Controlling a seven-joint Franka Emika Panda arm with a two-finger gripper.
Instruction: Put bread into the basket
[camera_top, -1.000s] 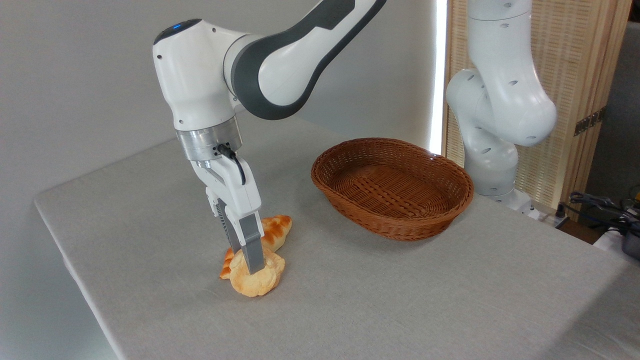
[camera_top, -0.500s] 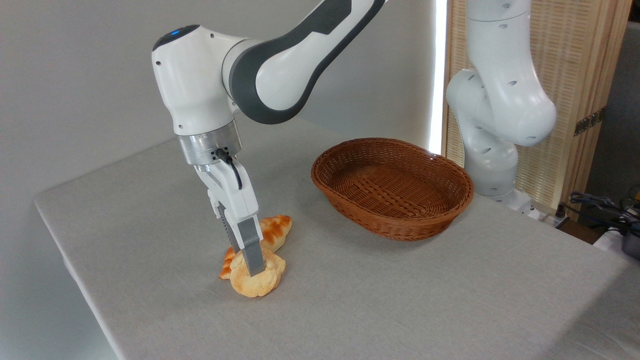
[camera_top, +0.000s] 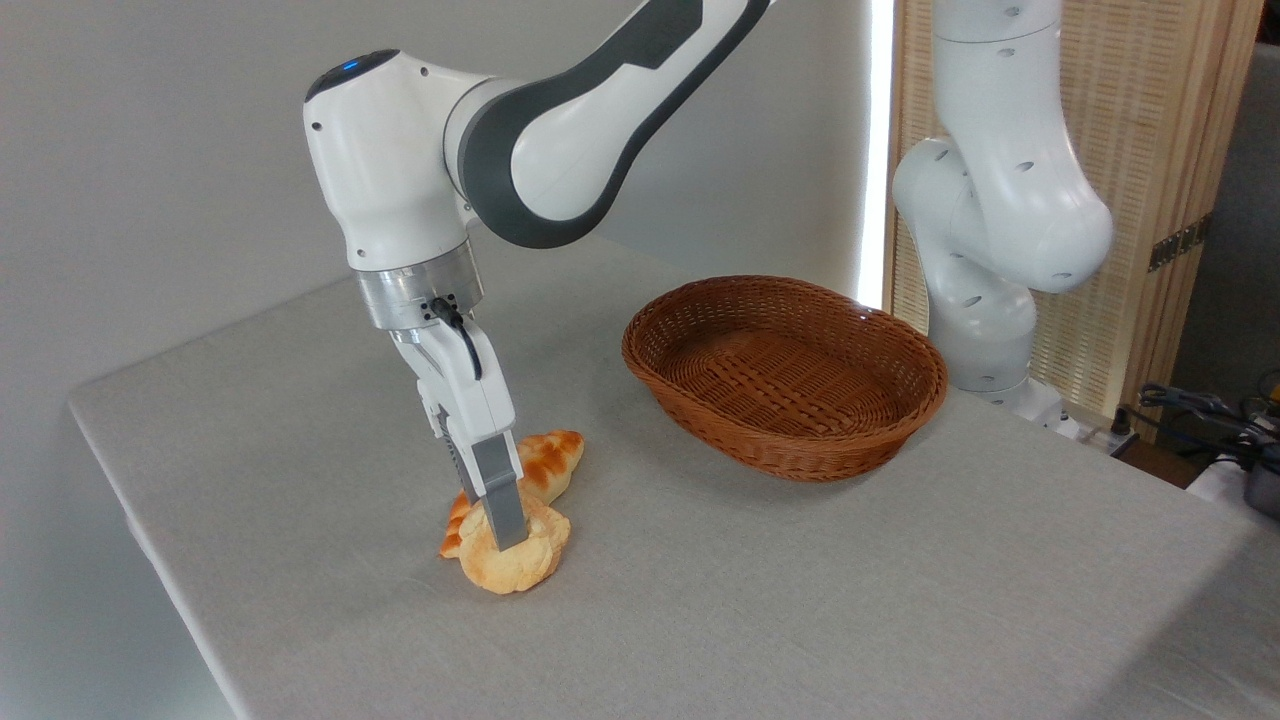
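The bread (camera_top: 528, 563), a small pale-golden bun, rests on the grey table near the front left, tipped up on its edge. My gripper (camera_top: 497, 528) comes down on it from above and is shut on the bread. The near grey finger (camera_top: 503, 508) presses against the bun's front face, and the far finger is hidden behind it. The basket (camera_top: 790, 462), an oval brown wicker one with low sides, stands to the right and further back with nothing inside it.
A longer braided orange-brown loaf (camera_top: 553, 460) lies right behind the bun, touching it. The arm's white base column (camera_top: 985, 300) stands behind the basket at the right. The table's left edge (camera_top: 150, 540) is close to the bun. Cables lie at the far right.
The gripper hand has moved slightly down, its near finger pressing the bun. The bun stays on the table, and the basket has not moved.
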